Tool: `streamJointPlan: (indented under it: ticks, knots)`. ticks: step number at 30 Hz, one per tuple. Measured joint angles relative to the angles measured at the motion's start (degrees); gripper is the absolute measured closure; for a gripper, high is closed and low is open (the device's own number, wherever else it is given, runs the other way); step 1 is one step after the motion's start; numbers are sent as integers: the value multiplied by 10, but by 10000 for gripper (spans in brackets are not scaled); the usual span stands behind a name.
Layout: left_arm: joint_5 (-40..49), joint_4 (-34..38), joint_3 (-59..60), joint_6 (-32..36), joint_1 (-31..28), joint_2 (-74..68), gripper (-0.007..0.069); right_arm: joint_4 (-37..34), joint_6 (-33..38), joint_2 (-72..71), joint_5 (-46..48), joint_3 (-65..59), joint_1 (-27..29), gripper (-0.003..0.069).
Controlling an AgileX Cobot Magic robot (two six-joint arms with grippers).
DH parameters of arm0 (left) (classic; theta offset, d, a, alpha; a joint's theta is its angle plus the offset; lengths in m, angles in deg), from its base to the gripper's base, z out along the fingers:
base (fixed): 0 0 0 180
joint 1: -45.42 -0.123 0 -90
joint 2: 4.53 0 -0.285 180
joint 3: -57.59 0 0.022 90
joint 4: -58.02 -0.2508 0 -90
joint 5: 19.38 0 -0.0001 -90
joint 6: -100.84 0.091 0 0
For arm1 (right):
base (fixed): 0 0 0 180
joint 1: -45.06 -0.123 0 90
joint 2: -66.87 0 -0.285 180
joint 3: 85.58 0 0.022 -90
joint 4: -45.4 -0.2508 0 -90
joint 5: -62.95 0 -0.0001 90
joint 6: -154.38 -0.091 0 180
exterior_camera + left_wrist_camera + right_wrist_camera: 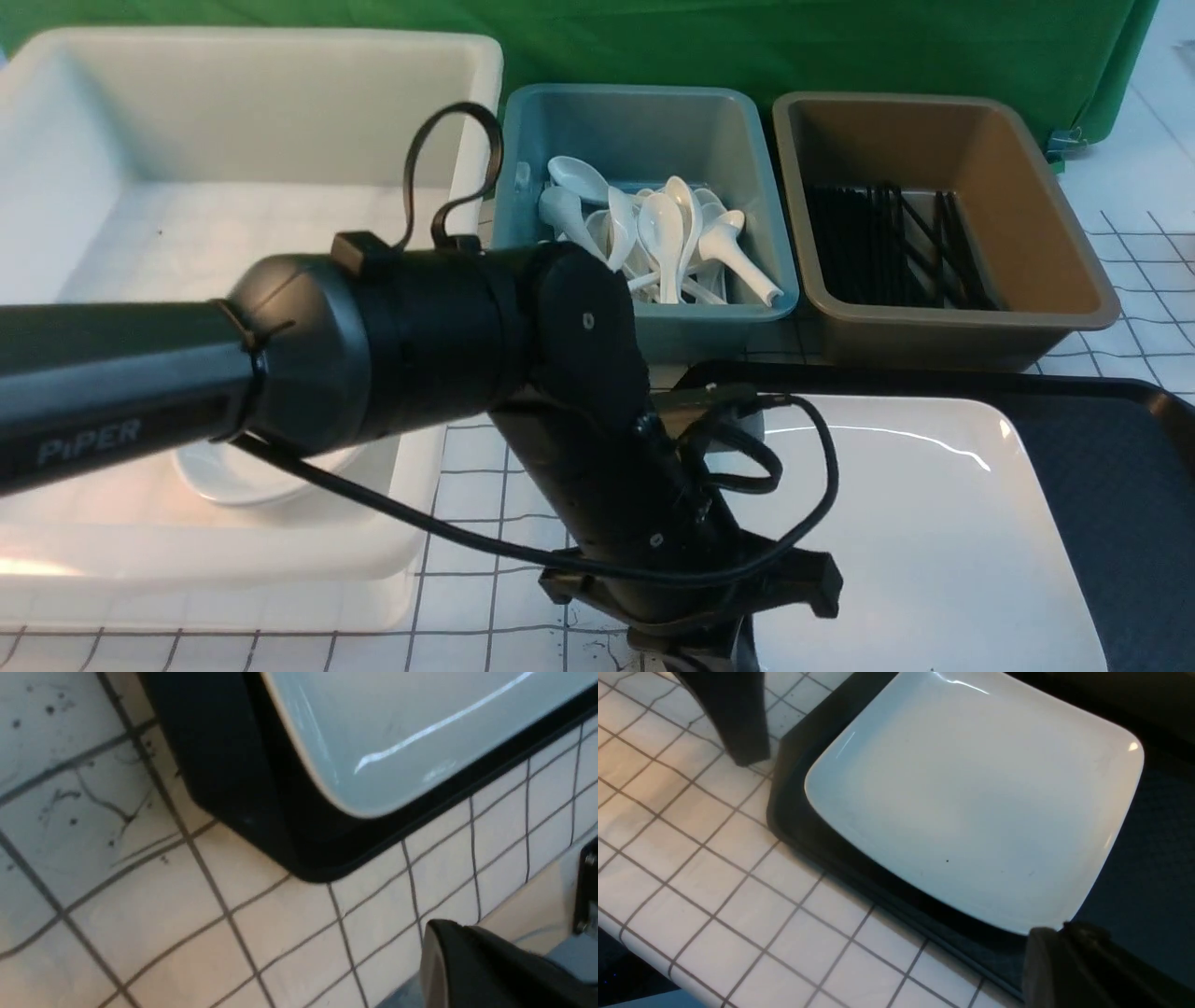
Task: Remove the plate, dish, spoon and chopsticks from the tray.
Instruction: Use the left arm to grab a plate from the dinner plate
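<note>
**White plate alone on the tray, left arm low at its corner**

The large glossy white rectangular plate (934,523) lies flat on the wide black textured plastic tray (1102,485). It fills the tray's left part, close to the rim. The tray rests on a white cloth with a grey grid (485,504).

The left gripper (448,952) hangs low over the cloth, just beside the tray's near left corner. Its jaws are clenched, with nothing between them. The black left arm (420,345) reaches across the front view and hides part of the plate's left edge.

The dark fingers of the right gripper (1069,961) show by a corner of the plate above the tray's rim. Its jaws are clenched.

Behind the tray, glossy white soup spoons (663,233) are heaped in a blue-grey plastic tub (644,121). Thin black chopsticks (887,243) lie in a brown plastic tub (1027,187). A round white dish (252,476), partly hidden by the arm, sits in a big white plastic bin (233,121) on the left.
</note>
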State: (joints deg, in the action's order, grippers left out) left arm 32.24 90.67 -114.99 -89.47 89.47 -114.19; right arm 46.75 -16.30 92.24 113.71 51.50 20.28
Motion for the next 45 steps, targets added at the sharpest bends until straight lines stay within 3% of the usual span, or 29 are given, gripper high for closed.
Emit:
streamJointPlan:
  ticks: [6,11,12,19,33,45]
  knots:
    - [-86,7,2,-35,0,0,512,0,0,0,-7,-5,0,576]
    - [-94,10,3,-36,1,-12,361,0,0,0,-13,-5,0,576]
    - [-95,15,4,-36,1,-22,302,0,0,0,-13,-5,0,576]
    - [-83,18,4,-36,2,-68,158,0,0,0,-14,-5,0,575]
    - [-97,48,4,-54,2,-100,130,0,0,0,-14,-5,0,575]
    - [-170,63,4,-55,2,-107,124,0,0,0,-14,-5,0,575]
